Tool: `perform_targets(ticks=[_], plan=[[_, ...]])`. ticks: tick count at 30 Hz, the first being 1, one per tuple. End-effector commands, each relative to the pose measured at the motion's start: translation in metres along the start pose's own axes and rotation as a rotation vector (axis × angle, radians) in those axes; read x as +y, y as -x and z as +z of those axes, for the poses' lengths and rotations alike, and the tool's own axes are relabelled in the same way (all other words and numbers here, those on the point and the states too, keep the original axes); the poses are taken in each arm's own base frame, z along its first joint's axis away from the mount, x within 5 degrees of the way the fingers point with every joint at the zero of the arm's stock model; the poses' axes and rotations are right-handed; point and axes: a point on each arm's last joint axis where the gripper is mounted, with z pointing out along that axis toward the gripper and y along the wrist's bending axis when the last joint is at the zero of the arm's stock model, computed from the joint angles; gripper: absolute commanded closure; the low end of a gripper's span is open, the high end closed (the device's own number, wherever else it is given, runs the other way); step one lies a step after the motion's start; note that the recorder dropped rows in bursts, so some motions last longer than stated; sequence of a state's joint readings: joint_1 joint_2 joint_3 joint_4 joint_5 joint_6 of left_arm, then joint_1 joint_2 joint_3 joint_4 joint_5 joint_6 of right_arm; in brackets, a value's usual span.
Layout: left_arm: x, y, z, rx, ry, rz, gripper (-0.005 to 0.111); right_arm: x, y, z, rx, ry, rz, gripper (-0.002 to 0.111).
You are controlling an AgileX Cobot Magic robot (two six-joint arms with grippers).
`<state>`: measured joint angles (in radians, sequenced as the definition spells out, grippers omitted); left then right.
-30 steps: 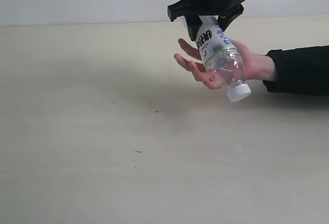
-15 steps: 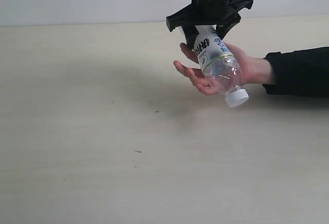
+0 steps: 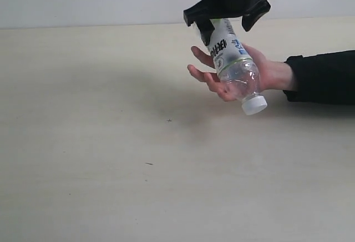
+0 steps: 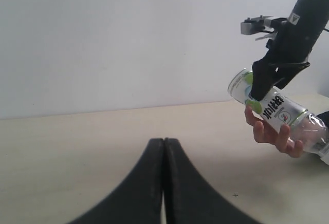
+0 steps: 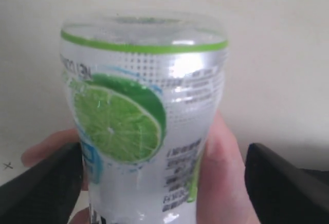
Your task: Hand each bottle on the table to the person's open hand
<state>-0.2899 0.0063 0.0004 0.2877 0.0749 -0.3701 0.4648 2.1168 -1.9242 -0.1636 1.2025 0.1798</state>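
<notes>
A clear lime-marked bottle (image 3: 233,64) with a white cap lies tilted, cap down, in the person's open hand (image 3: 269,72), which comes in from the right out of a black sleeve. My right gripper (image 3: 226,26) hangs over the bottle's base, open, its fingers spread on either side. The right wrist view shows the lime bottle (image 5: 139,121) between the wide jaws, with the hand's thumb (image 5: 221,183) against it. My left gripper (image 4: 164,143) is shut and empty, low over the table (image 4: 77,147). From there I see the bottle (image 4: 280,113) and hand (image 4: 267,131). No other bottles show.
The cream table (image 3: 111,142) stretches wide to the left and front, with a few tiny dark specks (image 3: 169,120). A pale wall stands behind it. The black sleeve (image 3: 324,75) lies along the right edge.
My right gripper's fingers have spread apart from the bottle's base and lifted slightly. The bottle has settled a little lower into the hand.
</notes>
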Motion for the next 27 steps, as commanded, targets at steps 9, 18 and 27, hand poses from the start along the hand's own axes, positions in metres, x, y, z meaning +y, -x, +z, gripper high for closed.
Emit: perform_targets(ticks=[9,18,27], plan=[[0.000,0.001,-0.001,-0.015,-0.004,0.001,0.107,-0.013,-0.016,-0.088,-0.161,0.044,-0.033,0.055],[0.000,0.001,-0.001,-0.015,-0.004,0.001,0.107,-0.030,-0.110,-0.138,-0.366,0.067,-0.078,0.108],[0.000,0.001,-0.001,-0.015,-0.004,0.001,0.107,-0.046,-0.256,-0.143,-0.634,0.101,-0.070,0.108]])
